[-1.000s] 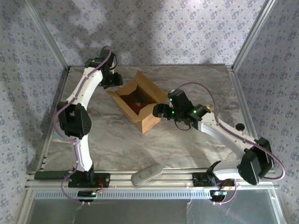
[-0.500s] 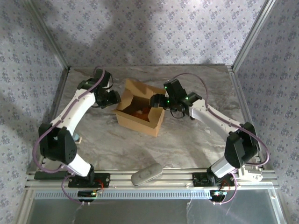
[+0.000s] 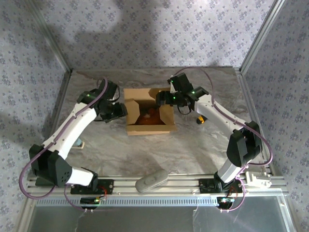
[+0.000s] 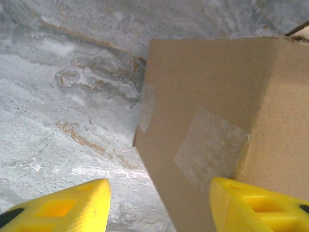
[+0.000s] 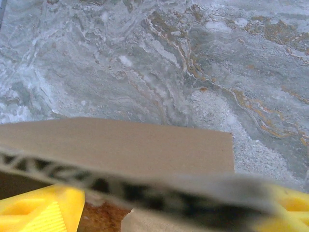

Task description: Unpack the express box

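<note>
The express box stands open on the marble table, its flaps spread and an orange-brown plush toy inside. My left gripper is at the box's left wall. In the left wrist view its yellow fingers stand apart, and a taped corner of the box lies between them. My right gripper hovers at the far right rim. There the box's flap runs across between the open jaws of the right gripper, with a bit of the plush toy below.
A grey oblong object lies on the front rail. A small yellow-and-black item sits right of the box under the right arm. A small pale item lies near the left edge. Patterned walls enclose the table.
The box has turned from a diagonal pose to square with the table and shifted slightly. Both arms swung along with it, the left gripper coming nearer, the right one moving farther back.
</note>
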`<state>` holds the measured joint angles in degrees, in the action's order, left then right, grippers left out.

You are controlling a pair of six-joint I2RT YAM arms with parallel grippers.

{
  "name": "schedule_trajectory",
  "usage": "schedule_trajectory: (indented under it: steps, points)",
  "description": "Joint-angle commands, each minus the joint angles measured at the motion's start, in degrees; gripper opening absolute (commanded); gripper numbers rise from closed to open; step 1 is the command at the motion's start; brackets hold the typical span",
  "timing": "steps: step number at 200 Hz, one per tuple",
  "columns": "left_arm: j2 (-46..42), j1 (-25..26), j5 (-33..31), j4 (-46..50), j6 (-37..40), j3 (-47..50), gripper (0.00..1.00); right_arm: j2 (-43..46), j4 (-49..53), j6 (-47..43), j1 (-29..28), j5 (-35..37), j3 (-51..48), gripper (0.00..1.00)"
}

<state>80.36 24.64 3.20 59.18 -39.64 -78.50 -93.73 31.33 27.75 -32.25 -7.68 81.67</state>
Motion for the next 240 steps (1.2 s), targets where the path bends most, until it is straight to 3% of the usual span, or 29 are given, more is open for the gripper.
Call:
schedule_trajectory:
  steps: [1,35,94,240]
  points:
    - [2.63,1.77,1.82,1.07,1.7,-7.82,0.57,4.36,1.44,-0.95,-1.86,-1.12,0.1,0.81]
    - [7.0,3.31,1.41,2.61,2.37,-12.19,0.57,5.25,1.21,-1.02,-1.45,-2.15,-1.32,0.81]
    - [7.47,3.14,-0.22,3.05,2.0,-9.55,0.57,0.25,2.7,-0.46,0.44,-6.04,2.67,0.82]
    - [2.66,-3.78,-1.71,-0.75,3.06,-1.18,0.6,-0.23,5.72,-0.94,3.2,-5.49,6.45,0.87]
